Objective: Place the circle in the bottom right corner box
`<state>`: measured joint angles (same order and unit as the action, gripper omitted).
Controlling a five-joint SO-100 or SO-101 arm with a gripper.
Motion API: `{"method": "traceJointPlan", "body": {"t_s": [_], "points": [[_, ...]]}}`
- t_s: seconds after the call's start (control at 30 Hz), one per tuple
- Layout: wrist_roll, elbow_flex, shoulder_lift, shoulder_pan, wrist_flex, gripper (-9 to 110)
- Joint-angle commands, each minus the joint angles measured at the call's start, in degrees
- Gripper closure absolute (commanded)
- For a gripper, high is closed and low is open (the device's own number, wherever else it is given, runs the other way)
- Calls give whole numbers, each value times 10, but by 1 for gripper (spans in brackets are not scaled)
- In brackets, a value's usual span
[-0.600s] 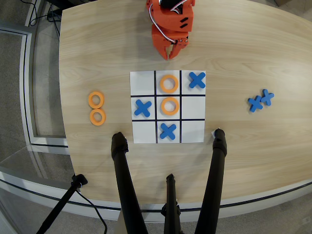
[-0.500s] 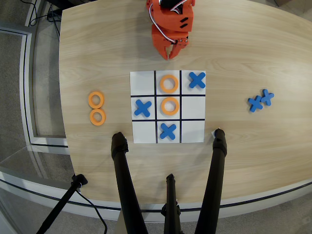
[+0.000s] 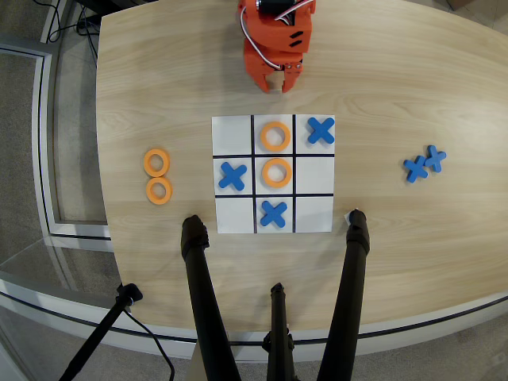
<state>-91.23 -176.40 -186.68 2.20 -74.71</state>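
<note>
Fingers (image 3: 275, 86) slightly open, empty, above board; circle (image 3: 157, 162) flat, left of board.

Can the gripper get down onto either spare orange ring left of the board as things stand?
Probably yes: the two spare rings lie flat on bare table, nothing over them, and the gripper hangs empty beyond the board.

— What lies on the light wooden table (image 3: 413, 87)?
— Two blue X-shaped pieces (image 3: 424, 163) touching, at the right.
— And below?
— Black tripod legs (image 3: 208, 309) crossing the near edge.
</note>
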Motion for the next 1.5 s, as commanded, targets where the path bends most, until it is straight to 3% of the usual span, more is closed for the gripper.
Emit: {"method": "traceJointPlan", "body": {"t_s": [0.0,0.27,0.57,0.8,1.47], "points": [[0,93,63,25,-2,91],[3,386,350,125,32,91],[8,564,693,211,218,88],[-3,727,894,267,243,88],[-53,780,1065,332,350,88]]}}
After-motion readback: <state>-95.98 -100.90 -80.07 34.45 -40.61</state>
